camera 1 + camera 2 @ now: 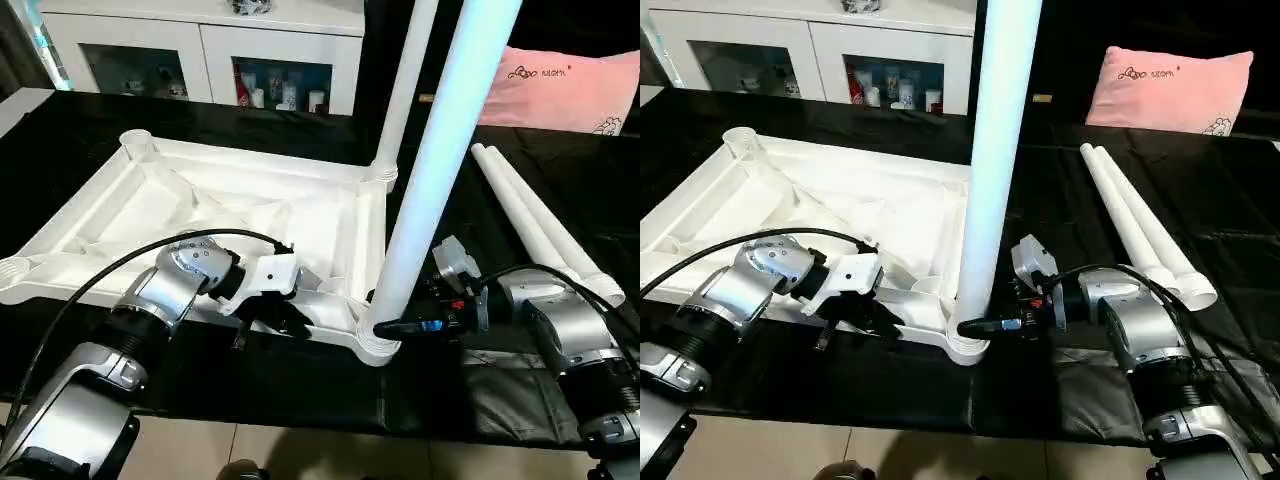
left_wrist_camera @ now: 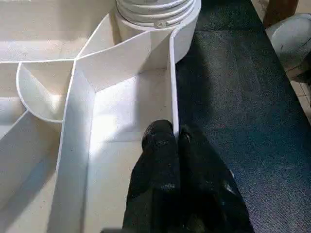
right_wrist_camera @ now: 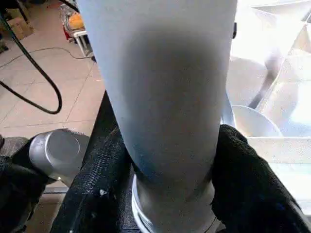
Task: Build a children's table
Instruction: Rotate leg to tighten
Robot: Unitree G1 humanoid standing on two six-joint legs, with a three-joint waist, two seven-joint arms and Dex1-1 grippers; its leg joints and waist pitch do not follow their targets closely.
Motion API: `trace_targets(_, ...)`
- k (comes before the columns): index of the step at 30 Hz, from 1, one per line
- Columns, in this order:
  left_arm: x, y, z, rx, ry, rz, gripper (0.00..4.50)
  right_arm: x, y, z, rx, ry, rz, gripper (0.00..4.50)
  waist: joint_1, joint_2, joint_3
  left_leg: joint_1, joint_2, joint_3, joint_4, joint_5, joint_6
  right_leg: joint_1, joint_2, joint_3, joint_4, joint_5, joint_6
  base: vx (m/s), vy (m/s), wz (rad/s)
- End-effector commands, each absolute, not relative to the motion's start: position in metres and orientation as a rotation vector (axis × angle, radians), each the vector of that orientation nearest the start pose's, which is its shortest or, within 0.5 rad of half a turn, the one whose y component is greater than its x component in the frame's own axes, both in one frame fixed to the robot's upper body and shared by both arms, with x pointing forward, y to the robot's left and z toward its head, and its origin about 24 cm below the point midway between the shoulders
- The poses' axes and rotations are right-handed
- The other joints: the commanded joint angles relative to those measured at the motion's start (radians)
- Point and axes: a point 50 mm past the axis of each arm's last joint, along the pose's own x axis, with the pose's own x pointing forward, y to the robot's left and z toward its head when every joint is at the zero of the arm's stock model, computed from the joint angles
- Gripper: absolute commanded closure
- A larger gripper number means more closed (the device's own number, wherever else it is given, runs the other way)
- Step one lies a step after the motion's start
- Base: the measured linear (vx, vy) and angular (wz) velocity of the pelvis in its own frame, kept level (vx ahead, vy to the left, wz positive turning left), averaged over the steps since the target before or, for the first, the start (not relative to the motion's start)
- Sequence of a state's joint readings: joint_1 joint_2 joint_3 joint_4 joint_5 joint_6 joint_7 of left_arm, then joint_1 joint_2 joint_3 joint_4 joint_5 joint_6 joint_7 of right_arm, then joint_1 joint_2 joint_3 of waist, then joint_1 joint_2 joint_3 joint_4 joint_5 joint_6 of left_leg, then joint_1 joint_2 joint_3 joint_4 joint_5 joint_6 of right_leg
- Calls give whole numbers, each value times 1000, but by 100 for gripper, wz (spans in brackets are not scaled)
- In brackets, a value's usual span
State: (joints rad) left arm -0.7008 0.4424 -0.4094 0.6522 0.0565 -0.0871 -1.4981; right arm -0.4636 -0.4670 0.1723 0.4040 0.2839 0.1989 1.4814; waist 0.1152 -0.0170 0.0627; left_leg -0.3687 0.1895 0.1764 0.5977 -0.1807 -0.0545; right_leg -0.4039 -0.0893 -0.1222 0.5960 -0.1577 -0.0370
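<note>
White children's table top lies ribbed underside up on a black-covered tabletop, in front of the robot. One white leg stands upright in the near right corner socket; a second leg stands in the far right socket. Two more legs lie side by side on the black cover, well to the right of the upturned top. Left tool: black fingers pressed together on the thin near rim wall of the upturned top, one finger each side, just beside the near right socket. Right tool: fingers either side of the base of the near upright leg, touching it just above the socket, pinching the tube. Background: white cabinet with glass doors, pink pillow at far right.
</note>
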Motion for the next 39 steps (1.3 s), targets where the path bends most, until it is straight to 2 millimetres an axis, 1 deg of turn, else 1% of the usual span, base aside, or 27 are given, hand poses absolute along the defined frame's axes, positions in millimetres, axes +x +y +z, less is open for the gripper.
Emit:
trace_targets(1,315,131,72,685,488,-1691,450,285,-162,70,-34,340,1535,247,-3,5,-80,14,53,-12,-66,-183,44,59,-75,62,-69,-285,-177,0,0,0)
trace_targets(2,316,131,71,679,493,-1672,450,284,-160,69,-21,339,1523,248,-3,8,-80,14,53,-12,-67,-182,43,59,-74,63,-70,-279,-177,0,0,0)
trace_targets(3,317,132,71,668,499,-1648,450,284,-159,68,-11,334,1505,248,-5,4,-78,15,54,-12,-68,-190,40,59,-74,63,-71,-279,-175,0,0,0)
trace_targets(5,318,132,71,651,497,-1621,450,284,-157,68,3,330,1491,248,-4,6,-78,16,52,-13,-69,-205,34,59,-75,62,-74,-306,-168,0,0,0)
trace_targets(6,322,129,72,609,479,-1562,450,284,-155,67,21,318,1451,248,-4,10,-77,17,52,-14,-70,-215,29,59,-75,61,-77,-326,-165,0,0,0)
trace_targets(7,323,128,72,596,473,-1544,450,284,-154,67,26,314,1437,248,-6,8,-74,20,53,-14,-70,-232,22,55,-76,62,-80,-344,-163,0,0,0)
trace_targets(10,333,119,76,489,440,-1397,450,288,-148,61,57,309,1277,248,-10,4,-73,21,50,-15,-71,-247,10,57,-77,61,-85,-386,-149,0,0,0)
trace_targets(11,336,116,77,466,434,-1361,450,290,-145,60,57,298,1230,248,-18,8,-74,20,51,-19,-73,-252,-3,56,-78,60,-85,-396,-143,0,0,0)
trace_targets(12,338,113,78,460,430,-1315,450,294,-140,56,66,304,1153,248,-18,8,-74,20,51,-19,-73,-252,-3,56,-78,60,-85,-396,-143,0,0,0)
trace_targets(13,340,110,78,459,427,-1277,450,297,-137,54,74,310,1088,249,-27,5,-73,19,47,-21,-73,-260,-11,55,-78,58,-88,-413,-136,0,0,0)
trace_targets(14,342,105,79,458,428,-1242,450,302,-132,50,76,313,1008,249,-34,4,-74,16,46,-22,-73,-257,-12,58,-77,57,-87,-413,-132,0,0,0)
trace_targets(15,343,105,79,456,428,-1238,450,302,-132,50,77,313,1001,249,-37,4,-75,13,46,-22,-73,-251,-14,59,-79,57,-86,-408,-131,0,0,0)
trace_targets(16,347,97,80,418,426,-1165,450,308,-123,45,90,325,909,250,-48,3,-77,14,43,-20,-70,-234,-7,57,-78,59,-85,-383,-138,0,0,0)
trace_targets(18,352,87,81,380,427,-1078,450,313,-112,42,97,337,830,250,-58,5,-76,13,40,-18,-68,-220,-3,55,-75,58,-84,-367,-152,0,0,0)
trace_targets(19,356,82,83,359,420,-1016,450,318,-104,41,104,338,782,250,-58,4,-77,15,38,-17,-66,-217,3,56,-74,57,-88,-371,-148,0,0,0)
trace_targets(20,358,79,84,341,418,-991,450,322,-100,40,106,344,743,251,-62,8,-75,12,36,-16,-65,-219,10,56,-73,58,-90,-373,-148,0,0,0)
trace_targets(23,361,74,86,317,406,-947,450,328,-93,39,106,367,668,252,-64,11,-80,12,37,-16,-65,-202,21,58,-72,58,-87,-345,-148,0,0,0)
trace_targets(24,361,71,87,319,406,-947,450,332,-90,39,100,382,639,252,-66,9,-81,11,38,-17,-66,-196,27,59,-70,58,-84,-317,-156,0,0,0)
trace_targets(25,360,68,87,325,409,-956,450,335,-87,40,93,391,619,252,-70,11,-81,8,38,-18,-66,-193,27,61,-70,58,-80,-300,-165,0,0,0)
trace_targets(27,359,67,87,326,412,-964,450,337,-85,41,90,390,616,252,-72,9,-80,9,37,-15,-65,-197,34,61,-70,59,-81,-292,-168,0,0,0)
trace_targets(28,359,68,87,329,413,-970,450,337,-85,43,103,379,622,196,-72,10,-80,9,37,-15,-65,-197,39,62,-71,59,-82,-292,-167,0,0,0)
trace_targets(29,358,68,87,331,414,-971,450,337,-85,44,105,373,626,182,-72,10,-80,9,37,-15,-65,-196,40,62,-71,60,-82,-289,-166,0,0,0)
trace_targets(32,356,72,84,338,428,-974,450,335,-83,43,94,365,653,177,-73,9,-80,9,39,-15,-66,-199,42,62,-72,60,-80,-288,-168,0,0,0)
trace_targets(33,356,73,84,341,428,-979,450,334,-83,43,93,365,662,147,-74,9,-79,9,38,-15,-66,-205,41,63,-72,60,-83,-302,-165,0,0,0)
trace_targets(35,356,74,84,343,428,-979,450,334,-83,43,93,365,663,135,-76,9,-78,9,38,-15,-67,-206,40,62,-71,60,-83,-306,-164,0,0,0)
trace_targets(38,356,83,81,368,435,-990,450,332,-90,45,83,335,681,119,-76,7,-79,8,38,-15,-67,-206,44,63,-72,60,-83,-307,-160,0,0,0)
trace_targets(39,356,88,81,379,434,-999,450,330,-96,46,75,323,700,93,-73,9,-79,9,39,-16,-67,-202,47,62,-72,61,-83,-300,-158,0,0,0)
